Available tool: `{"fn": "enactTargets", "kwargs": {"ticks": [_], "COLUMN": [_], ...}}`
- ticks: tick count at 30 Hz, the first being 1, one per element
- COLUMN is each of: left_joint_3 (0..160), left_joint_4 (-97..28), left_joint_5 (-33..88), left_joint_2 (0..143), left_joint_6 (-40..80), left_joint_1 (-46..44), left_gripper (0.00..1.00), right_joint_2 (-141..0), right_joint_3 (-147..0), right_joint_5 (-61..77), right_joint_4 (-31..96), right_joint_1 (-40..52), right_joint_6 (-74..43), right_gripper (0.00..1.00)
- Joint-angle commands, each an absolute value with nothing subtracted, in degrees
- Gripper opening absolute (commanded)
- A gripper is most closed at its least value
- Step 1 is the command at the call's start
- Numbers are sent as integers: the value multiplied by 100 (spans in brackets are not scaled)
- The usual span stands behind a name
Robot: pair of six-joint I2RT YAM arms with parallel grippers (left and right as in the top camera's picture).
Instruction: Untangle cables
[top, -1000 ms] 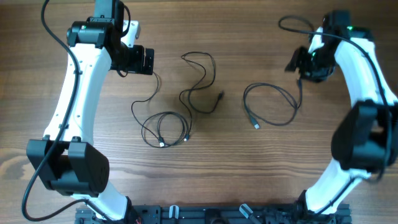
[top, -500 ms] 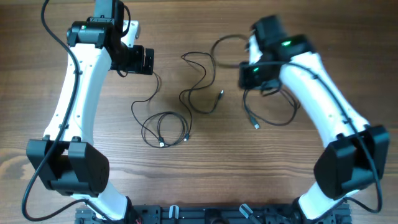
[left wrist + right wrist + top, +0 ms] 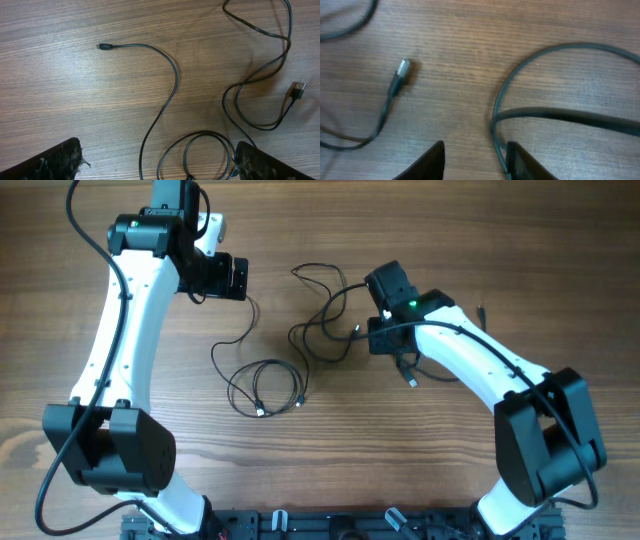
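Three thin black cables lie on the wooden table. The left cable [image 3: 265, 361] ends in a coil; in the left wrist view its plug [image 3: 102, 46] lies far ahead and its coil [image 3: 200, 137] between the fingers. The middle cable [image 3: 330, 361] snakes in an S, and its metal plug [image 3: 400, 72] shows in the right wrist view. The right cable [image 3: 412, 383] is mostly hidden under my right arm. My left gripper [image 3: 235, 277] [image 3: 157, 165] is wide open above the table. My right gripper [image 3: 385, 340] [image 3: 472, 162] is open, low over the right cable's loop [image 3: 496, 115], which runs along its right finger.
A second cable with a USB plug [image 3: 298, 91] lies at the right of the left wrist view. A thicker black arm cable [image 3: 335, 298] arcs over the middle cable near the right wrist. Bare wood [image 3: 120, 480] surrounds the cables.
My right arm swept from the far right to the middle, down over the right cable's loop next to the middle cable's plug. The left arm and the cables have not moved.
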State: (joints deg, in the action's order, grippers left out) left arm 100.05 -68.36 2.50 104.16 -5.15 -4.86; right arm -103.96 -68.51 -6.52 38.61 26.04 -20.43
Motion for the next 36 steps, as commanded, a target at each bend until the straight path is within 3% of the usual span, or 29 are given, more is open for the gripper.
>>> {"fn": "enactTargets", "kwargs": {"ticks": [1,6,14,18,28,30,32,36], "left_joint_3": [10040,10040,10040,10040,10040,10040,10040,10040], "left_joint_4": [-6836,-6836,-6836,-6834,-6836,-6836,-6836,-6836], "left_joint_5": [318,318,318,318,318,318,318,318], "left_joint_2": [10416,10416,10416,10416,10416,10416,10416,10416], "left_joint_6": [-556,-554,-556,-556,-554,-554,-556,-556], "left_joint_1": [-464,-464,-464,-464,-464,-464,-464,-464], "left_gripper": [100,100,100,100,100,100,100,100], "right_joint_2": [-10514,-10720,-10731,-10731,-10731,-10733,-10739,-10755], "right_joint_3": [-6414,-5970,-5878,-5878,-5874,-5874,-5874,-5835], "right_joint_5": [-794,-1107,-1109,-1107,-633,-635,-631,-410], "right_joint_4": [3210,2724,3282,3734,3634,3621,3500,3454], "right_joint_1": [2602,2602,2602,2602,2602,2602,2574,2427], "right_joint_6": [-1619,-1343,-1328,-1260,-292,346,622,633], "right_gripper": [34,33,34,45,37,51,57,54]}}
